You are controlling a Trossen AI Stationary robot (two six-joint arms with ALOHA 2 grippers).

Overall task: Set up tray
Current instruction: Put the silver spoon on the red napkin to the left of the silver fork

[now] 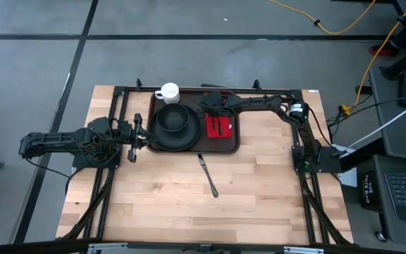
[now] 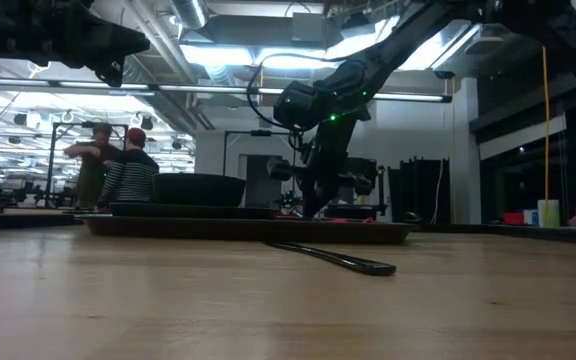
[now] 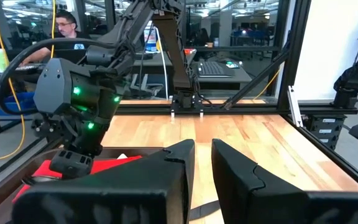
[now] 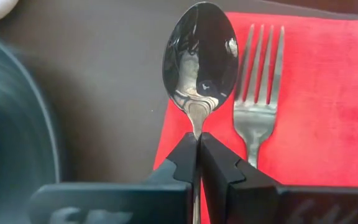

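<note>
high: large dark brown rectangular plastic tray [image 1: 235, 138] at wooden worktop [image 1: 161, 204] rear, left gripper [image 1: 141, 132] hovering over its edge | low: slim dark metal knife [image 2: 333, 258] before tray | right wrist: right gripper [image 4: 198, 149] pinches shiny metal spoon [image 4: 199, 56] over red cloth napkin [image 4: 328, 106]

The tray [image 1: 235, 134] is a dark brown rectangular plastic one with rounded corners and a raised rim. It lies flat on the worktop [image 1: 189, 197], close to the far edge and about midway between the left and right edges, its long sides running parallel to that far edge. From worktop height the tray [image 2: 228, 229] shows as a low, dark, level slab with a shallow rim. It is loaded, with little bare floor showing.
</note>
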